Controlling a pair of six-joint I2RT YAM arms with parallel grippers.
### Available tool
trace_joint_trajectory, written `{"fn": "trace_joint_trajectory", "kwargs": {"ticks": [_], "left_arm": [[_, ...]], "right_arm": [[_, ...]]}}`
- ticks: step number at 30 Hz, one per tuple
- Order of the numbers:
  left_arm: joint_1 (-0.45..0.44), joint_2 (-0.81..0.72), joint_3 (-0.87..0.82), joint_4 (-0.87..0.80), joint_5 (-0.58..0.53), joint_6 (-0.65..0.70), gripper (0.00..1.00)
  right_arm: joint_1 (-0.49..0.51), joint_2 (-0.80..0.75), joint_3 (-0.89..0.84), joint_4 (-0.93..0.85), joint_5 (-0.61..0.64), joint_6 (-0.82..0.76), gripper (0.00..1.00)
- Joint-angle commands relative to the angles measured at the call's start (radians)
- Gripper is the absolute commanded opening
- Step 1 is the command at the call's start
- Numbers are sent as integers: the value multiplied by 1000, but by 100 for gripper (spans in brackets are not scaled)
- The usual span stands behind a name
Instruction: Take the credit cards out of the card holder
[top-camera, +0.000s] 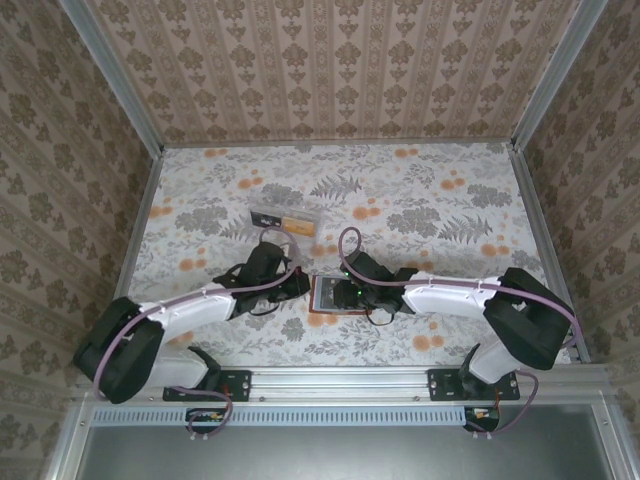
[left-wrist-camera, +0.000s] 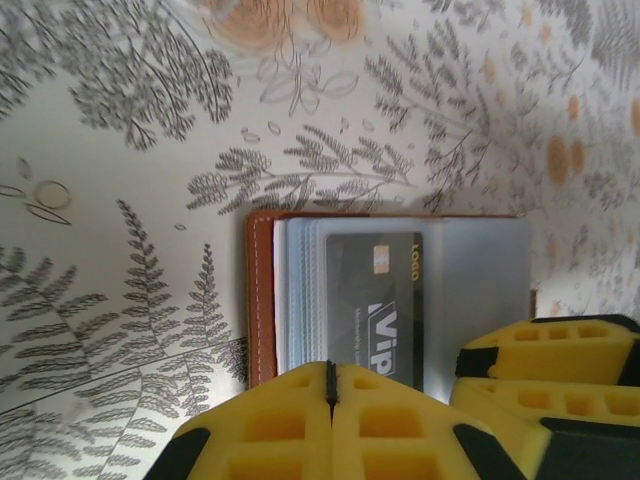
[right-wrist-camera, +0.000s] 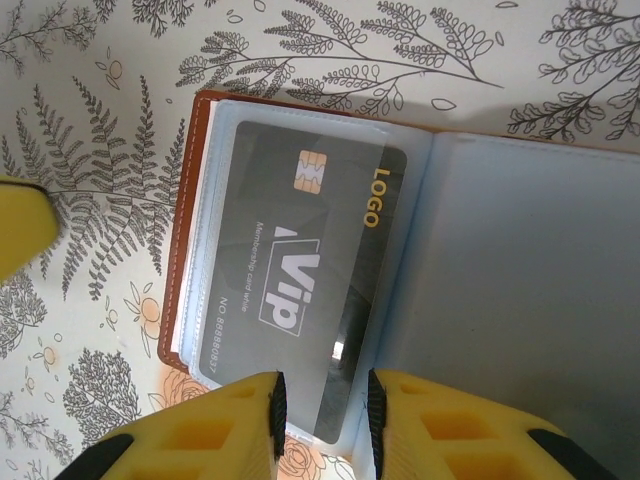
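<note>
Two tools work close together at the near side of the bench (top-camera: 450, 190), so you can guess that one is meant to steady and the other to pull. Your left tool (left-wrist-camera: 330, 385) is clenched, its fingers (left-wrist-camera: 270, 430) pressed together with nothing visible between them. It sits at the left edge of the card holder (left-wrist-camera: 262, 300). I judge it is there to keep the leather from sliding, though I cannot tell whether it really touches.

Your right tool (right-wrist-camera: 322, 400) is released. The end of the dark grey card (right-wrist-camera: 300, 270) lies face up in the gap between its fingers, not pinched. The card holder lies open and flat between both tools, blue-grey lining upward, and the card is still inside its clear sleeve (right-wrist-camera: 222, 200), so the pulling is not yet done.

Farther away, well apart from the holder, a clear box (top-camera: 285, 218) lies with something orange-tan inside. It is probably waiting for the cards.
</note>
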Motion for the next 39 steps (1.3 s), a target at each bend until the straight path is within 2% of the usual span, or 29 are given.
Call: {"fn": "trace_joint_trajectory", "kwargs": {"ticks": [1,10,25,39], "left_arm": [[-32,47,11,61,23,-16,0],[-58,99,23,69,10,-14,0],[-78,129,31,39,-15,-7,0],[-84,178,14,34,-26,-24,0]], "right_arm": [[-7,14,6,23,-18,45,32],[-45,71,-15,104,-113,91,31],[-49,37,-22,48,-72,84,31],[-81,92,-39,114,-134,93,28]]}}
